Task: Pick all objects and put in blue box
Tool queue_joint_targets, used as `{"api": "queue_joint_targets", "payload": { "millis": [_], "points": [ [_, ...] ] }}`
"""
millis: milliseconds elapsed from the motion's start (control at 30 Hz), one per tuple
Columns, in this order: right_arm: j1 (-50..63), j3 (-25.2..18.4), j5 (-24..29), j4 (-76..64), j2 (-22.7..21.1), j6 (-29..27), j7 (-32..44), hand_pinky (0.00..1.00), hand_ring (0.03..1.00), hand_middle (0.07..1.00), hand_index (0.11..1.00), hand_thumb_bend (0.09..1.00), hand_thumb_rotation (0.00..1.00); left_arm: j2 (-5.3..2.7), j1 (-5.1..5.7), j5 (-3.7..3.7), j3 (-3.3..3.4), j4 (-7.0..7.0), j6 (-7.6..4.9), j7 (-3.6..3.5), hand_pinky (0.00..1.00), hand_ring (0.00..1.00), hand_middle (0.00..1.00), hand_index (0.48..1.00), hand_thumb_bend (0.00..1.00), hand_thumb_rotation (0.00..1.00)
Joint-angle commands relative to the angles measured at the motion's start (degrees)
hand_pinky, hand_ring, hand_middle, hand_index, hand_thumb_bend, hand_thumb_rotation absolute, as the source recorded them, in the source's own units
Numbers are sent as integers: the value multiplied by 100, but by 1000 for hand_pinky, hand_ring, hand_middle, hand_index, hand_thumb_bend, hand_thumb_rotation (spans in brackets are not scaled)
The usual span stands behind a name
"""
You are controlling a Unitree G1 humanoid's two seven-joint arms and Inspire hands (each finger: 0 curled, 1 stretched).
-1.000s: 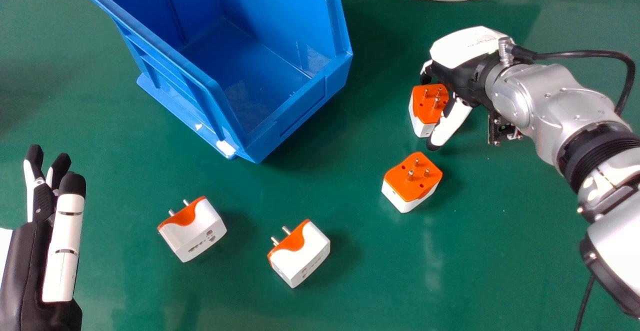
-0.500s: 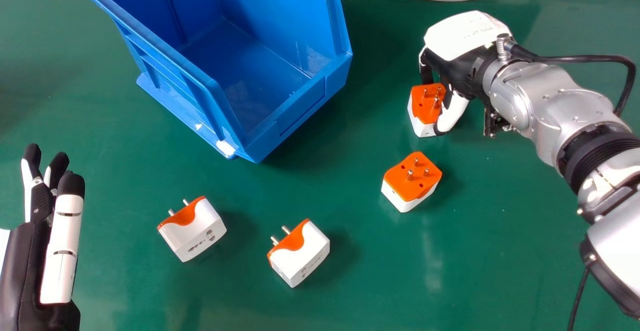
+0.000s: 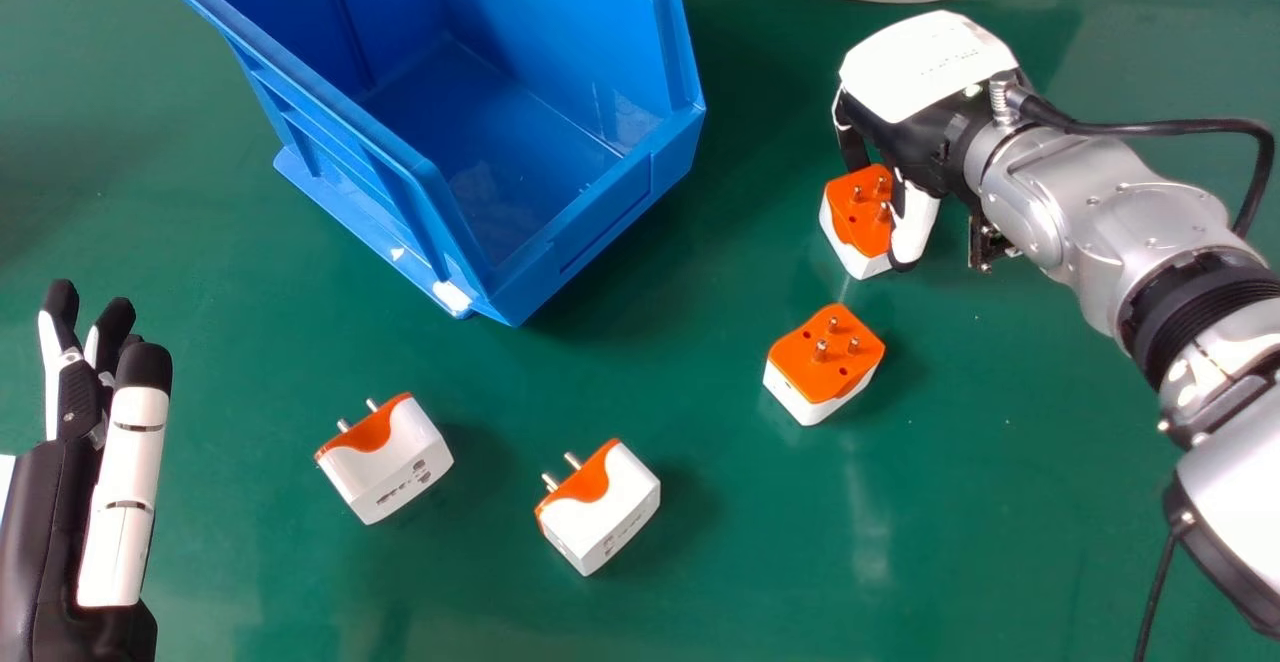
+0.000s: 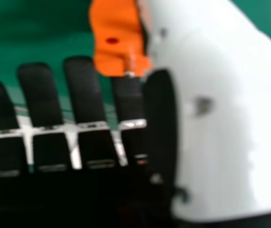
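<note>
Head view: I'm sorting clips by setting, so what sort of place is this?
Likely a robotics lab or test bench: a silver robot arm extends over a green tabletop, with orange-and-white plug adapters near an open blue box.

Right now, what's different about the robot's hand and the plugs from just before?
The right hand moved a little farther away from the robot, and its thumb closed in, so it now pinches the far plug. That plug turned slightly, its near end swinging right. The other three plugs and the box stayed put.
</note>
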Motion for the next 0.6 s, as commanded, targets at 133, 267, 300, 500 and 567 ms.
{"api": "queue_joint_targets", "payload": {
  "millis": [133, 267, 300, 500, 567],
  "points": [
    [-102, 9, -47, 7, -119, 25, -154, 367, 446, 500, 477, 519, 21, -15, -14, -38, 38, -119, 20, 42, 1000, 1000, 1000, 1000, 573, 911],
    [-116, -63, 32, 17, -117, 11, -75, 388, 441, 505, 483, 517, 17, -11, -82, -38, 45, -53, 32, 46, 1000, 1000, 1000, 1000, 569, 911],
    [-119, -50, 18, 17, -113, 5, -87, 399, 436, 511, 494, 515, 13, -11, -95, -38, 46, -45, 35, 48, 1000, 1000, 1000, 1000, 565, 911],
    [-123, -145, 101, 9, -102, 49, -125, 400, 441, 528, 499, 508, 8, -6, -158, -12, 53, -8, 93, 60, 1000, 1000, 1000, 1000, 555, 910],
    [-132, -220, 167, -8, -102, 72, -86, 382, 440, 530, 516, 503, 7, 2, -183, -13, 59, 32, 96, 52, 1000, 1000, 1000, 1000, 551, 909]
  ]
}}
